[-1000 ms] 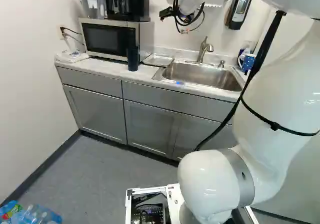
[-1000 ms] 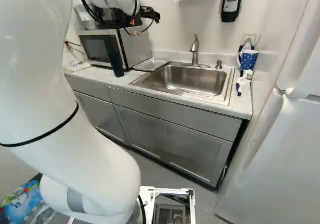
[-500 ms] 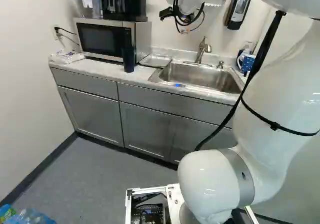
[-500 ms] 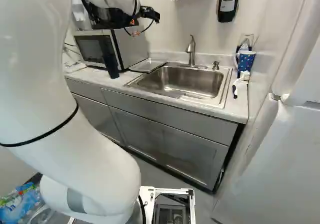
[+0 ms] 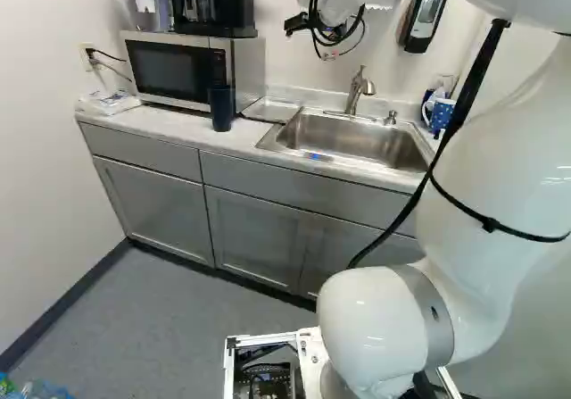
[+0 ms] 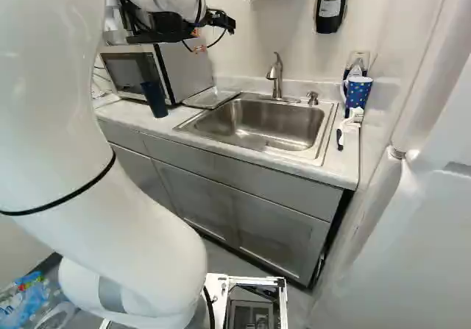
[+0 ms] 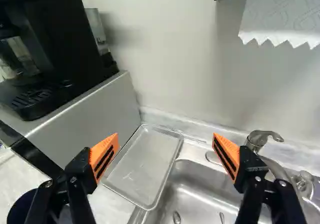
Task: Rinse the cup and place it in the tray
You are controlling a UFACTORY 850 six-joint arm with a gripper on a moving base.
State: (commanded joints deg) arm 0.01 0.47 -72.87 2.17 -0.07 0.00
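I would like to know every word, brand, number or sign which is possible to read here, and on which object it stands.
No text can be read with certainty.
White packet beside the microwave: faint marks, too blurred to read.
Wall dispenser: any print on its front is too small to read.
Colourful packaging on the floor: too blurred to read.

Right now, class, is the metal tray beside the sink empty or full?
Empty: in the wrist view, the tray shows bare metal from rim to rim; the dark cup stands outside it.
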